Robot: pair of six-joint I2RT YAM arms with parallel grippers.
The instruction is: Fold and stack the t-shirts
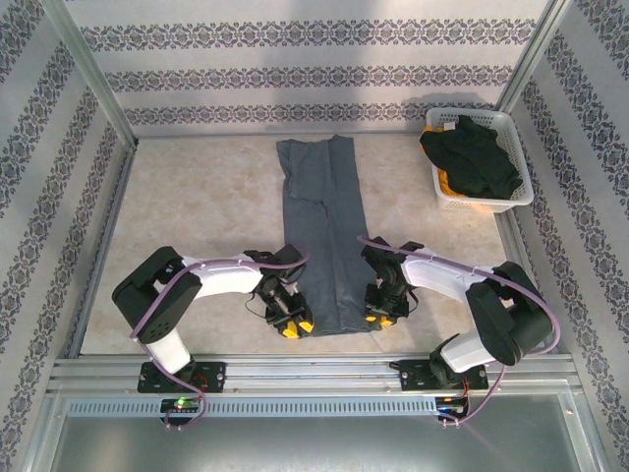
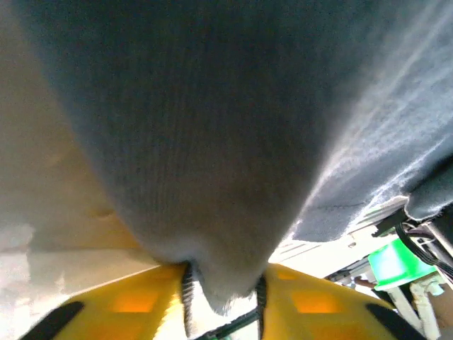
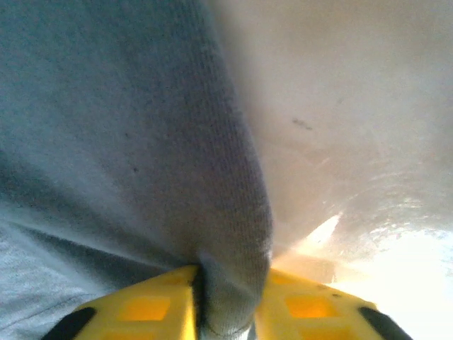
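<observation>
Slate-grey t-shirt (image 1: 324,236) lies flat mid-table (image 1: 197,197). It's folded into a long narrow strip running from the far side toward the arm bases, slightly wider at the far end. I have both near corners. Left gripper (image 1: 292,323) is clamped on the near-left corner, right gripper (image 1: 381,313) on the near-right one. Left wrist cam: cloth bunched and pinched between the yellow fingers (image 2: 134,301). Right wrist cam: same, a fold of grey knit squeezed between the fingers (image 3: 148,308). Black t-shirt (image 1: 472,155) is heaped in the white basket (image 1: 472,204) at far right, well apart from the strip. Orange-yellow t-shirt (image 1: 447,184) peeks out under the black one.
</observation>
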